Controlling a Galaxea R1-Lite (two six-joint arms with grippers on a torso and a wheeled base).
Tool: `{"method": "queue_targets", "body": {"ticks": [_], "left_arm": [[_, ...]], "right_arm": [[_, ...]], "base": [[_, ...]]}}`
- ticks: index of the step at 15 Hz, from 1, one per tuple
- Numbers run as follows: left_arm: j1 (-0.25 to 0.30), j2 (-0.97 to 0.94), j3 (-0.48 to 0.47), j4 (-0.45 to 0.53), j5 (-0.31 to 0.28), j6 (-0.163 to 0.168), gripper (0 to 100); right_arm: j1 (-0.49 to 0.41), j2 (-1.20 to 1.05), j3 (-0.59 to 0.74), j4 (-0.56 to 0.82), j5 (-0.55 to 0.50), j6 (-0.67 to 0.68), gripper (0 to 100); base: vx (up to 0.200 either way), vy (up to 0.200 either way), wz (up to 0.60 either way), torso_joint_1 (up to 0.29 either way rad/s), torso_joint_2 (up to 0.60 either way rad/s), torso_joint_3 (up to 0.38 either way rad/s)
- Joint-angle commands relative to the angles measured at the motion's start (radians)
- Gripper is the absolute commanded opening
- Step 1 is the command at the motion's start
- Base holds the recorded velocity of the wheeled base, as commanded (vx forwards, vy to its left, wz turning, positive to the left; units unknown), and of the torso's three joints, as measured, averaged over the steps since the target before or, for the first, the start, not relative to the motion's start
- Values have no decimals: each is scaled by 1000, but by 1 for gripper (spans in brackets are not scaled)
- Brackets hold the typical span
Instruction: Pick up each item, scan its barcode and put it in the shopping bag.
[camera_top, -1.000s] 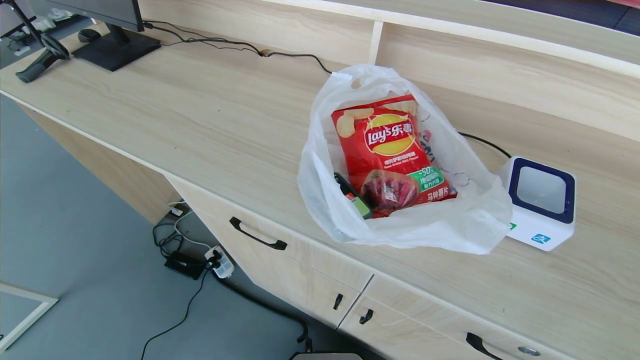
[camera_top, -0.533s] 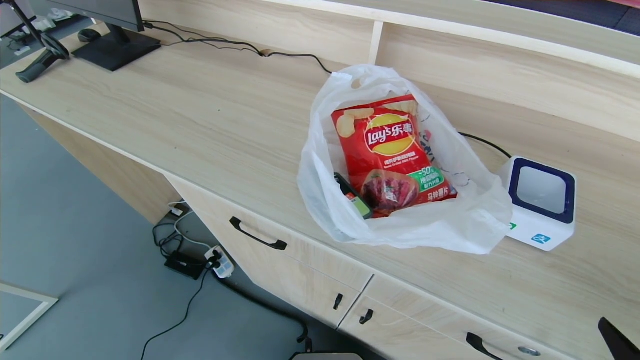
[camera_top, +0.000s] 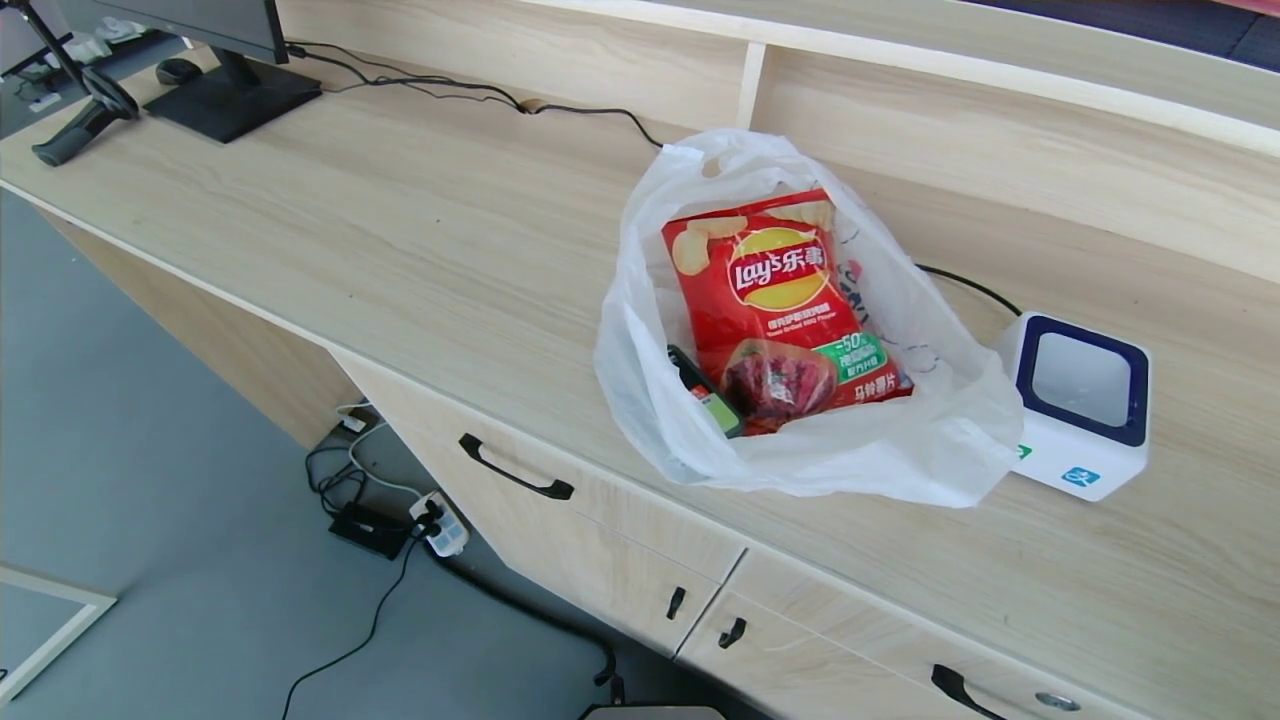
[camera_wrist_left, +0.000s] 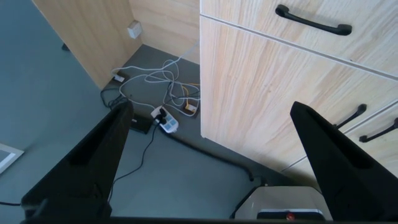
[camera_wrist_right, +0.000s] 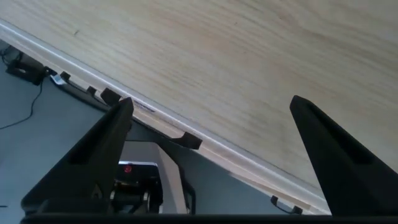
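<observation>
Chips packet (camera_top: 775, 310) inside shopping bag (camera_top: 930, 450) on tabletop (camera_top: 400, 230).
Left gripper (camera_wrist_left: 210, 109) and right gripper (camera_wrist_right: 210, 102): fingers spread wide, both empty.

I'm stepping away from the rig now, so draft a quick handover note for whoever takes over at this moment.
Left gripper: open, empty, low before the drawer fronts.
Right gripper: open, empty, near the counter front edge.
Things: chips bag and a dark pack with a green label lie inside the white shopping bag on the counter; the scanner stands against the bag's right side.
Done: both items bagged.
Left: probably nothing; whether they were scanned cannot be told.
</observation>
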Motion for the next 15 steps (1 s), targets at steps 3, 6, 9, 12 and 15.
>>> {"method": "queue_targets", "body": {"ticks": [3,6,9,12,15], "left_arm": [[0,0,0,-1,0,0,100],[0,0,0,-1,2,0,100],[0,0,0,-1,0,0,100],[0,0,0,-1,0,0,100],[0,0,0,-1,0,0,100]], "right_arm": [[1,-24,0,81,1,57,100],[-1,-24,0,104,-65,62,100],[-1,-21,0,104,-195,70,100],[-1,-14,0,105,-194,73,100],[-1,-16,0,105,-195,71,100]], "base": [[0,0,0,0,0,0],[0,0,0,0,0,0],[0,0,0,0,0,0],[0,0,0,0,0,0],[0,0,0,0,0,0]]}}
